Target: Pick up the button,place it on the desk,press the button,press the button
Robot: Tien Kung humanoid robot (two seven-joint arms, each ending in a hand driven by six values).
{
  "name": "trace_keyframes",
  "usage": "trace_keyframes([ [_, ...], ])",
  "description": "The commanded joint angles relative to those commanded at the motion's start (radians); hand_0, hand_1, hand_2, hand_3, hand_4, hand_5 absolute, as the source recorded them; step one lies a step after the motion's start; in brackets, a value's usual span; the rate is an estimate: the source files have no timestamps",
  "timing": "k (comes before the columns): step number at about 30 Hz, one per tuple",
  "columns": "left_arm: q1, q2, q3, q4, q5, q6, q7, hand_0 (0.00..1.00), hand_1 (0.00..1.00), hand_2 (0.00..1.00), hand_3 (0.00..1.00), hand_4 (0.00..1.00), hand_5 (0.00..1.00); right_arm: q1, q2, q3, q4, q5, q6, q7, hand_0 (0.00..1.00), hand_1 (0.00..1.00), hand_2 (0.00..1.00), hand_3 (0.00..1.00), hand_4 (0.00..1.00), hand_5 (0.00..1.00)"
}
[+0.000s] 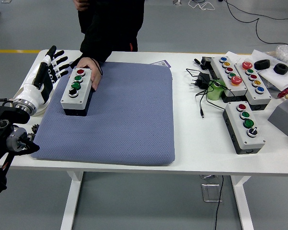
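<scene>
We see a person's hand gripping the far end of a grey button box that rests on the blue mat, toward its ten o'clock corner. At nine o'clock of the box, our left hand hovers with fingers spread, holding nothing. At three o'clock on the white table lie three more button boxes and cables.

Person cut off above the chest by top edge. Person's hand partly hidden behind button box. Left arm cropped at left edge.
</scene>
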Motion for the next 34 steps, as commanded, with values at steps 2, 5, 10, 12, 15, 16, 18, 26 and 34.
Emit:
trace_keyframes([
  [2,0.000,0.000,0.000,0.000,0.001,0.001,0.000,0.858,0.881,0.924,0.917,0.786,0.992,0.000,0.000,0.000,0.000,0.001,0.000,0.000,0.751,0.705,0.716,0.586,0.183,0.140],
  [5,-0.002,0.000,0.002,0.000,0.001,0.001,0.002,0.858,0.881,0.924,0.917,0.786,0.992,0.001,0.000,0.000,0.000,-0.001,0.000,0.000,0.751,0.705,0.716,0.586,0.183,0.140],
  [10,-0.003,0.001,0.002,0.000,0.006,0.003,0.001,0.861,0.881,0.926,0.921,0.788,0.965,0.001,0.000,0.001,0.000,-0.003,0.000,-0.001,0.751,0.705,0.716,0.586,0.183,0.140],
  [12,-0.002,0.001,0.002,0.000,0.011,0.004,0.001,0.861,0.881,0.926,0.921,0.788,0.965,0.001,0.000,0.001,0.000,-0.003,0.000,-0.001,0.751,0.705,0.716,0.586,0.183,0.140],
  [15,-0.002,0.001,0.003,0.000,0.017,0.004,0.001,0.866,0.882,0.931,0.931,0.836,0.908,0.001,0.000,0.001,0.000,-0.003,0.000,-0.001,0.751,0.705,0.716,0.586,0.183,0.140],
  [16,-0.002,0.001,0.003,0.000,0.019,0.004,0.001,0.866,0.882,0.931,0.931,0.836,0.908,0.001,0.000,0.001,0.000,-0.003,0.000,-0.001,0.751,0.705,0.716,0.586,0.183,0.140],
  [18,-0.003,0.001,0.003,0.000,0.020,0.004,0.002,0.866,0.882,0.931,0.931,0.836,0.908,0.001,0.000,0.001,0.000,-0.003,0.001,0.000,0.751,0.705,0.716,0.586,0.183,0.140],
  [26,-0.009,0.001,0.006,0.001,0.022,0.004,0.003,0.866,0.886,0.936,0.936,0.853,0.884,0.004,0.000,0.000,0.000,-0.001,0.000,0.000,0.751,0.705,0.716,0.586,0.183,0.140],
  [34,-0.009,0.001,0.003,-0.001,0.058,0.017,0.007,0.866,0.886,0.936,0.936,0.853,0.884,0.005,-0.001,0.001,0.000,-0.002,0.000,0.000,0.751,0.705,0.716,0.586,0.183,0.140],
])
